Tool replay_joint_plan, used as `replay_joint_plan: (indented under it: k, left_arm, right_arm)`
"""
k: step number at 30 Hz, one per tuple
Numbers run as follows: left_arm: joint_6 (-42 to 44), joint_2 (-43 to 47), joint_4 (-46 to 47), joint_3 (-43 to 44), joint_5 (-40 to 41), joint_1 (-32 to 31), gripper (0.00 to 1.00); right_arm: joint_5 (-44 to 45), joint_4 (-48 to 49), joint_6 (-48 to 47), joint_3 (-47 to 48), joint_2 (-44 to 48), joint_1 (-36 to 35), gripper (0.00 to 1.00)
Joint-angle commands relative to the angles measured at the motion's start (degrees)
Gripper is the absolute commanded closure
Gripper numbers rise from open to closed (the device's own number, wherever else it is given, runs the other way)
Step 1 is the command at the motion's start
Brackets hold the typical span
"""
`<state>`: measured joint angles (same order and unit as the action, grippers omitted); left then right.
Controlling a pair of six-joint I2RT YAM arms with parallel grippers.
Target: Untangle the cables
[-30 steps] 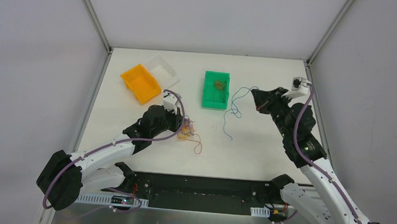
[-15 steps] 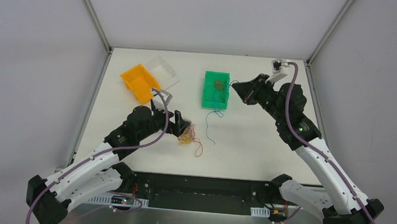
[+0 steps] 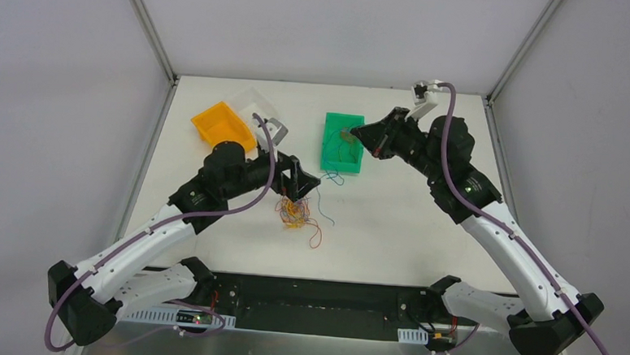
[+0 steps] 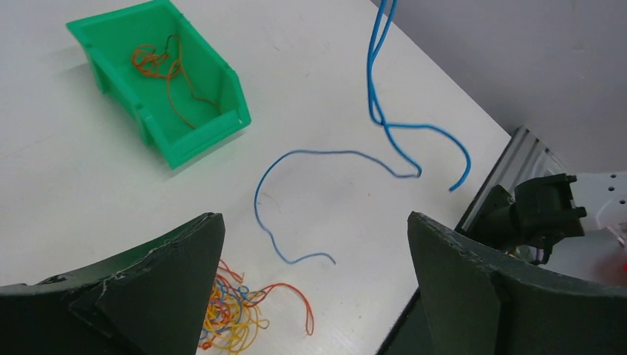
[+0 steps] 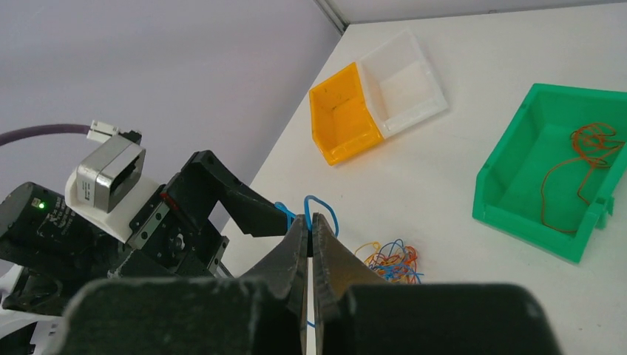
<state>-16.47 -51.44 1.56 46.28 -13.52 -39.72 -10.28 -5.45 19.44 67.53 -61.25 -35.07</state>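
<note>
Left pincer (image 4: 314, 222) gapes wide and empty beside the tangle (image 3: 293, 213) on the surface (image 3: 407, 223), likely ready to grasp the cable hanging from the right pincer. Right pincer (image 5: 310, 222) pinches a blue cable (image 4: 372, 74), held up near the green bin (image 3: 328, 150) holding brownish cables (image 5: 591, 139).

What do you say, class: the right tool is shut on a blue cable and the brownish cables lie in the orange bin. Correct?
Not quite. The brownish cables lie in the green bin, not the orange bin, as the right wrist view shows. The right tool is indeed shut on the blue cable.
</note>
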Motion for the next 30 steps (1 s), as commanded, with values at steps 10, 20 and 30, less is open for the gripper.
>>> replay_joint_plan:
  k: [10,20,30]
  left_arm:
    - [-9.4,-8.1,3.6,12.1,-3.8,-0.1,0.09]
    - [-11.5,-15.6,3.9,14.8,-7.3,-0.1,0.73]
    - [-10.1,-13.2,-6.3,16.2,5.6,1.2,1.00]
  right_arm:
    - [-1.9,1.1,-0.7,1.9,-1.2,-2.0,1.00]
    - [-2.9,2.4,-0.9,1.4,-1.1,-2.6,1.00]
    - [5.9,1.0,-4.5,-7.7,5.9,-2.7,0.37]
